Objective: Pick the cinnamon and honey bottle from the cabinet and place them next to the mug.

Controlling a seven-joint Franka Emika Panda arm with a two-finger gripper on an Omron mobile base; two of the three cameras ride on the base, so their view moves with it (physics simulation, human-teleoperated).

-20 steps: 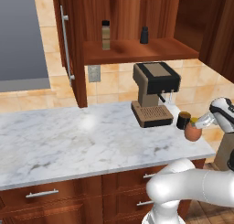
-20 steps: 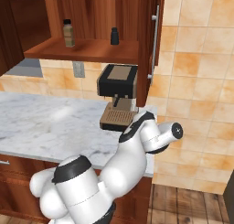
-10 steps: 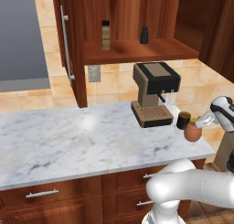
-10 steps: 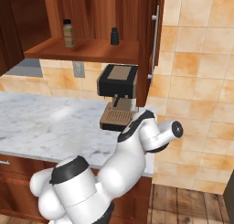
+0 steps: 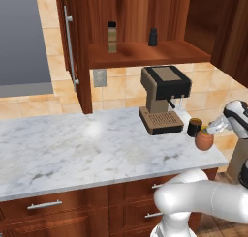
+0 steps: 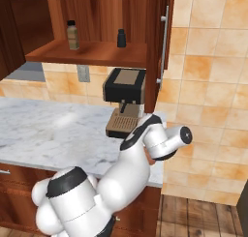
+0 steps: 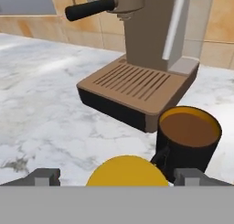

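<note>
The honey bottle [image 5: 204, 140] stands on the marble counter just in front of the dark mug [image 5: 194, 127], close to the counter's right end. My gripper [image 5: 211, 130] hovers over its yellow lid [image 7: 127, 171], open, with a fingertip [image 7: 44, 177] wide on either side and not touching it. The mug [image 7: 187, 138] shows its brownish inside right beside the lid. The cinnamon [image 5: 112, 37] stands upright on the shelf of the open cabinet [image 5: 145, 54]; the cinnamon [image 6: 73, 35] sits at the shelf's left.
A coffee machine [image 5: 162, 98] stands on the counter just left of the mug. A small black bottle [image 5: 153, 37] shares the shelf. The cabinet door [image 5: 70, 45] with its silver bar handle hangs open at the left. The counter edge [image 5: 220, 156] runs close by the honey bottle.
The jaws have spread apart off the honey bottle, which stays standing by the mug. The arm has barely moved.
</note>
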